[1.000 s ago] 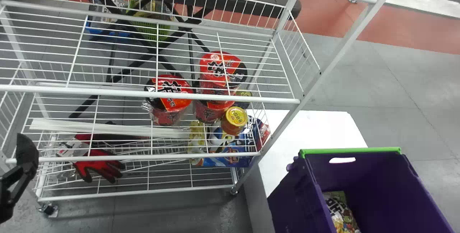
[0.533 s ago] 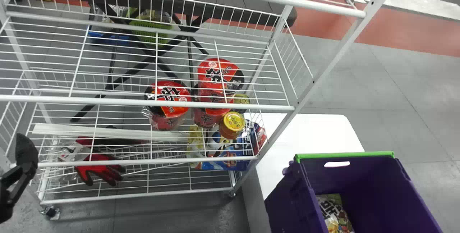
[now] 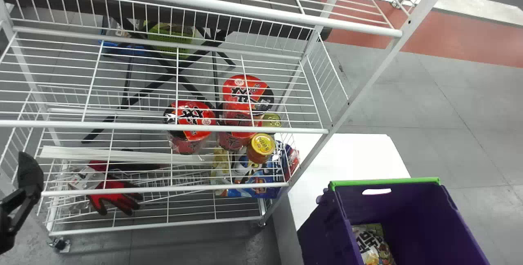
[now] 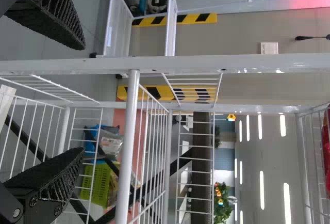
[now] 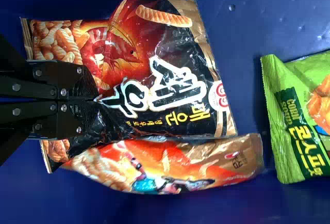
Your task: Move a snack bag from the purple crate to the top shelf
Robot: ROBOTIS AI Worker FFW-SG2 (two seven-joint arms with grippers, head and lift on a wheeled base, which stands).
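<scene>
Our right tool (image 5: 97,100) is closed, pinching the red-and-black snack bag (image 5: 170,74) inside the purple crate (image 3: 327,224). An orange bag (image 5: 216,164) lies beside its catch; farther beyond its tips, a green bag (image 5: 291,95). Our left tool (image 3: 31,173) is wide open, facing the white rack (image 3: 261,16).

In the head view, the rack (image 3: 204,5) across the upper half is painted metal, smooth with a soft gloss. The crate (image 3: 408,207) at lower right looks like plastic, mostly matt. The gloves (image 3: 108,193) at lower left are matt cloth; the noodle pack (image 3: 190,120) near the middle has glossy film. At the left edge, the left gripper (image 3: 30,171) is matt, its finger faces rough in the left wrist view. The right wrist view's centre holds the snack bag (image 5: 170,64), shiny, creased film; the green bag (image 5: 304,126) at its right edge is glossy too.
</scene>
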